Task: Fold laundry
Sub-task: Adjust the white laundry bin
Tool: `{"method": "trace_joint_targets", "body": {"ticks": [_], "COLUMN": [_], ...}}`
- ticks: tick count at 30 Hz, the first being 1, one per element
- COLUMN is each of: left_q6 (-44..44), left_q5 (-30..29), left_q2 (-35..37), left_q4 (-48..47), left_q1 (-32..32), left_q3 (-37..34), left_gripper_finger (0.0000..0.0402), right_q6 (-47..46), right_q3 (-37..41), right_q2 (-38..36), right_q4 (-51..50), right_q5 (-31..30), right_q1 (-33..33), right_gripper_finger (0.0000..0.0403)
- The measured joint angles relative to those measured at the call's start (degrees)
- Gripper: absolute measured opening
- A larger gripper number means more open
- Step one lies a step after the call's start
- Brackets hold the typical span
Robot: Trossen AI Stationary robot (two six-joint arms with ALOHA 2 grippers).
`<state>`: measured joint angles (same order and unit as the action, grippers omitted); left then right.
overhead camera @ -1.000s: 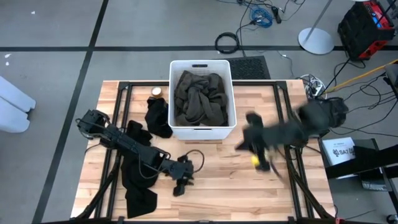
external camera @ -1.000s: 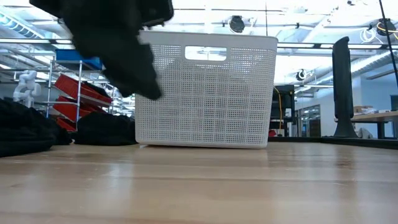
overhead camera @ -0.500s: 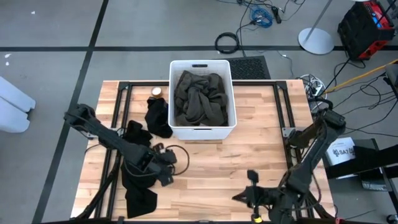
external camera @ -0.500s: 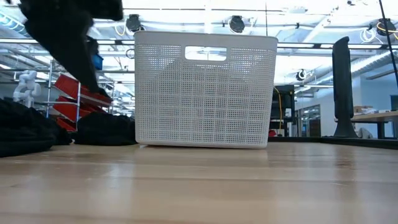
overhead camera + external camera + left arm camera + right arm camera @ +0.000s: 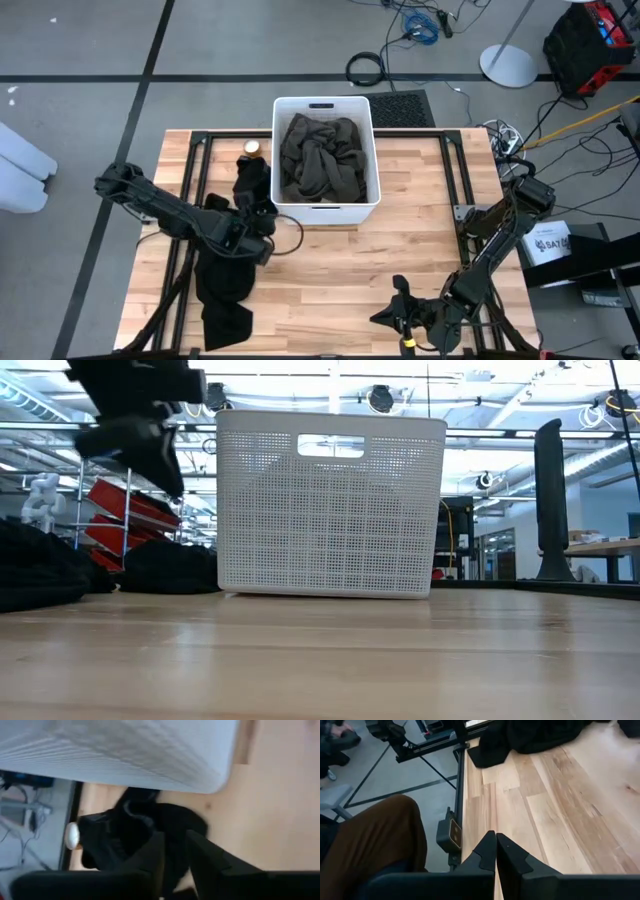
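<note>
Wooden bench [image 5: 400, 250], nothing folded yet. Olive-grey garment [image 5: 322, 158] still heaped in the white bin [image 5: 323, 210] at far edge; black garments [image 5: 222, 295] crumpled along left edge. Left claw [image 5: 262, 228] beside bin, partly open, empty as far as visible. Right claw [image 5: 393, 318] shut, empty, near edge.

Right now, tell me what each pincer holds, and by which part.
Nothing is held. The right pincer is shut on air at the table's near edge. The left pincer hovers by the black garment beside the bin, its fingers empty.
</note>
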<state>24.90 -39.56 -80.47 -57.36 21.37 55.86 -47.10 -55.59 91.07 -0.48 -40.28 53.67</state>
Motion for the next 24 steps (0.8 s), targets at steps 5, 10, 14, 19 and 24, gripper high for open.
{"method": "trace_joint_targets", "body": {"ticks": [5,10,14,19,24], "left_q6": [-1.6,-4.7,-8.7,-13.9,-17.9], "left_q5": [0.0,1.8,2.8,3.1,7.3], "left_q2": [0.0,-0.9,-2.5,-5.4,-9.4], "left_q4": [4.8,14.6,23.6,36.6,48.5], "left_q1": [-4.4,-6.3,-7.0,-7.6,-9.1], "left_q3": [-2.2,-3.2,-3.3,-3.3,-3.2], "left_gripper_finger": [0.0011,0.0007,0.0004,0.0003,0.0003], "right_q6": [0.0,2.0,3.3,4.3,3.0], "right_q3": [0.0,0.0,0.0,0.0,0.0], "right_q2": [0.0,0.0,0.0,0.0,-0.1], "right_q4": [0.4,2.9,4.0,4.2,3.5], "right_q5": [-0.2,-0.3,-0.3,-0.3,-0.5], "right_q1": [-0.1,-0.1,-0.5,-0.9,-2.0], "right_gripper_finger": [0.0000,0.0000,0.0000,0.0000,0.0000]}}
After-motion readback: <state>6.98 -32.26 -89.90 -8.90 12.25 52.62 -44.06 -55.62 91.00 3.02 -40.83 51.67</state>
